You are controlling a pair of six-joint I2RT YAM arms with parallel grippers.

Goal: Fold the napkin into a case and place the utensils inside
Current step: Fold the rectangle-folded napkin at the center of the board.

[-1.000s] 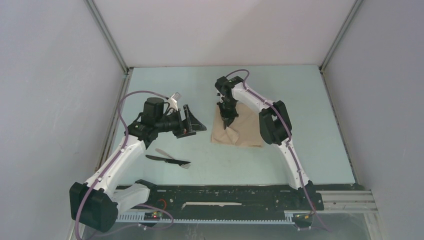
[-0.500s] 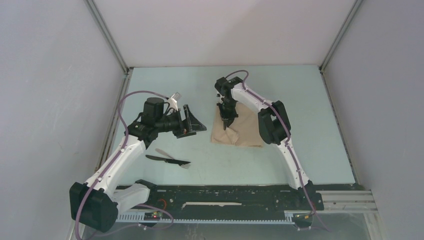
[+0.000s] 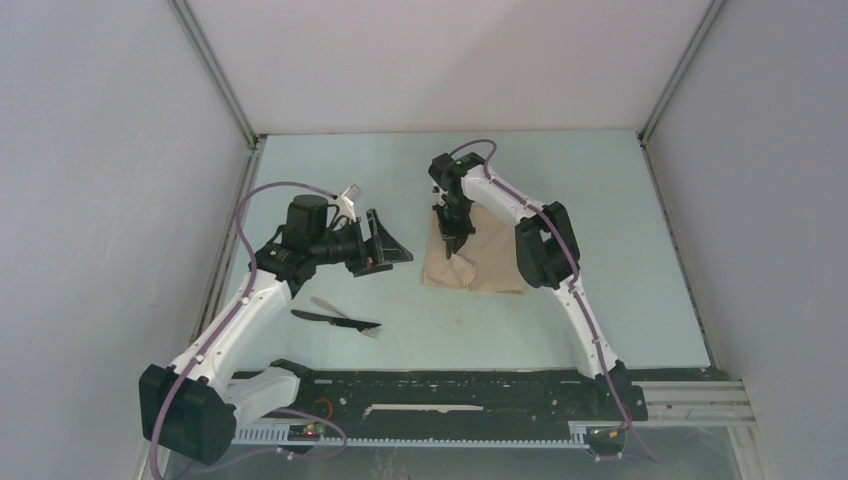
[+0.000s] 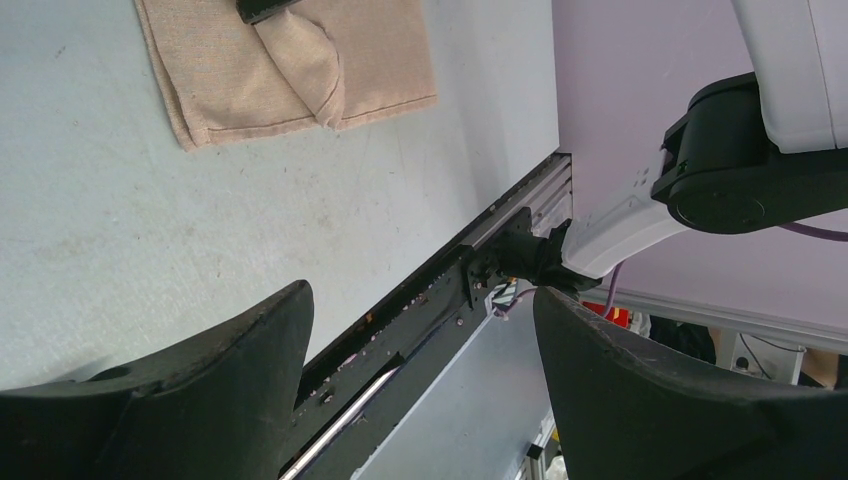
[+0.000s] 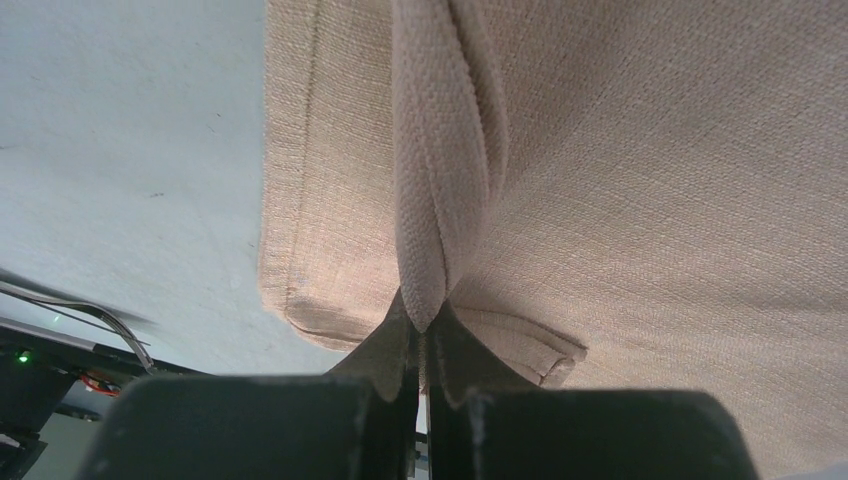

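Pale blue-green table [image 3: 600, 200]: walled in white on three sides, arm bases along the near edge.
Tan-beige cloth napkin [image 3: 485, 268]: lay about mid-table, already folded to a flat rectangle, with stacked hemmed edges at one corner in the right wrist view.
Right end effector [image 5: 421, 335]: clamped narrow on a raised ridge of the fabric, pinched up from the top layer near the edge.
Left end effector [image 4: 420, 315]: spread wide, gripped nothing, hung above the table to the left of the napkin and apart from it.
Slim utensils [image 3: 335, 318]: black pieces and a pale grey one, lay together on the table by the left arm, well apart from the napkin, none inside.
Step in hand: judged as drawing up the top layer to shape or open the pocket.
Doing it well: called for pinching only the upper layer rather than the whole stack, and a slow, low pull so the lower folds kept square.
Also worth doing: let go only once the edge sat aligned.
Risk: likely dragging of the whole napkin across the smooth table with nothing pinning it.
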